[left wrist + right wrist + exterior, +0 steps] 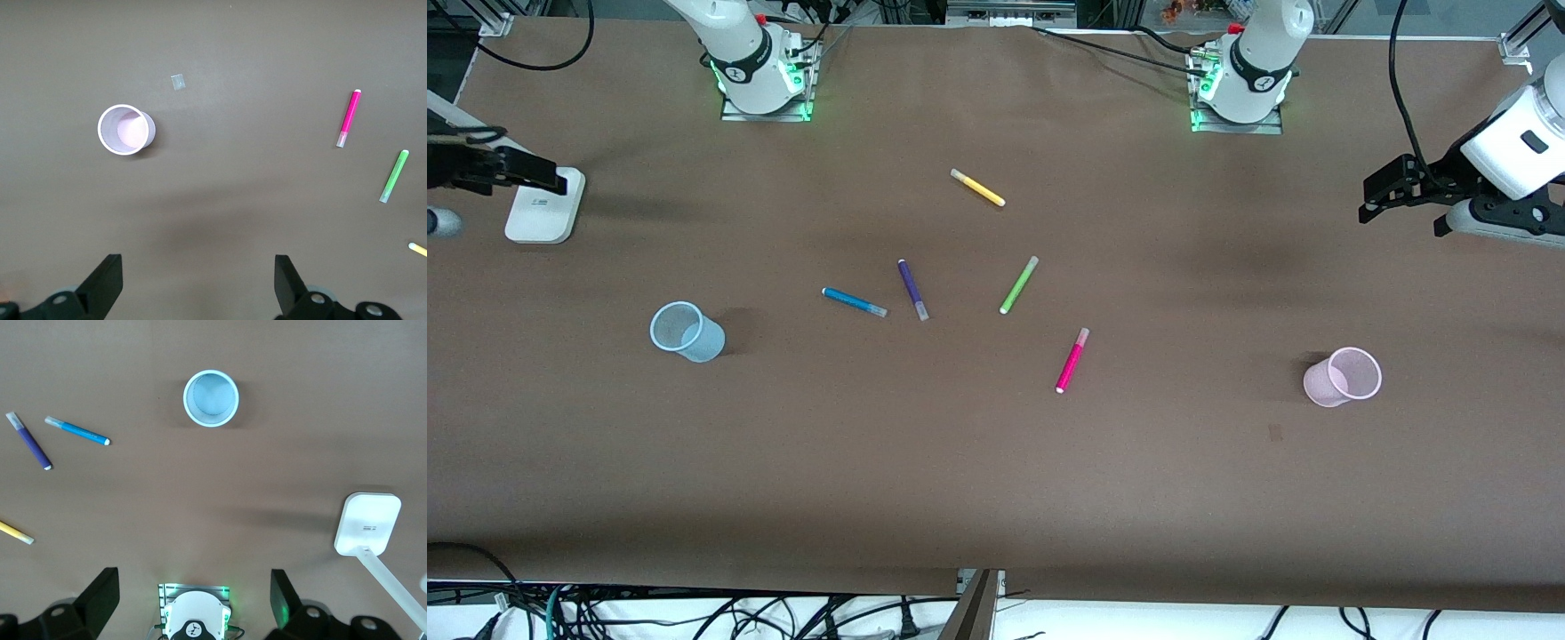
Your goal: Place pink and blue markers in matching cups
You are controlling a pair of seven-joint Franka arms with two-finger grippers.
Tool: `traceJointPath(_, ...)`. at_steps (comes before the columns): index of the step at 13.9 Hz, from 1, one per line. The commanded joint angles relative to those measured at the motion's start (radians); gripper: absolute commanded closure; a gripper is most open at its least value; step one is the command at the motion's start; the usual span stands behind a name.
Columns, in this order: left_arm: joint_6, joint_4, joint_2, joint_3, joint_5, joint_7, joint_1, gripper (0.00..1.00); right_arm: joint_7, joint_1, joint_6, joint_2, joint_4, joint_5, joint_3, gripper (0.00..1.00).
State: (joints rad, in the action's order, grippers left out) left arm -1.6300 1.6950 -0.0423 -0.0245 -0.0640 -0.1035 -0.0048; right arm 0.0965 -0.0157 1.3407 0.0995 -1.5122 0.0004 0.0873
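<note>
The pink marker (1072, 360) lies flat near the table's middle and shows in the left wrist view (349, 119). The blue marker (855, 302) lies flat, closer to the right arm's end, and shows in the right wrist view (77, 431). The pale pink cup (1343, 377) stands upright toward the left arm's end (127, 129). The pale blue cup (687, 332) stands upright toward the right arm's end (211, 398). My left gripper (1383, 191) hangs open and empty over the left arm's end (198, 277). My right gripper (538, 176) hangs open and empty over the right arm's end (193, 590).
A dark purple pen (913, 290) lies beside the blue marker. A lime green pen (1019, 284) and a yellow pen (978, 188) lie farther from the front camera than the pink marker. A white lamp base sits under the right gripper. A tape scrap (177, 81) lies near the pink cup.
</note>
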Motion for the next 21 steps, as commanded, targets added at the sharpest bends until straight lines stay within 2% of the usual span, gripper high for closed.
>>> traceJointPath(1,0.025,-0.037,0.018,0.000,0.004,-0.019,0.002,0.00,0.012,-0.045,-0.006,0.012,0.003,0.007,-0.004,0.00)
traceJointPath(5,0.022,-0.038,0.022,0.000,0.018,-0.021,0.000,0.00,0.103,-0.136,0.018,0.077,-0.014,0.003,-0.004,0.00)
traceJointPath(8,0.022,-0.038,0.024,-0.005,0.018,-0.018,0.000,0.00,0.271,-0.174,0.188,0.092,-0.129,0.004,-0.004,0.00)
traceJointPath(14,0.022,-0.038,0.024,-0.006,0.018,-0.016,0.000,0.00,0.365,-0.335,0.411,0.120,-0.313,-0.003,-0.018,0.00)
traceJointPath(21,0.024,-0.038,0.024,-0.006,0.018,-0.015,0.000,0.00,0.433,-0.460,0.580,0.258,-0.341,-0.026,-0.018,0.00)
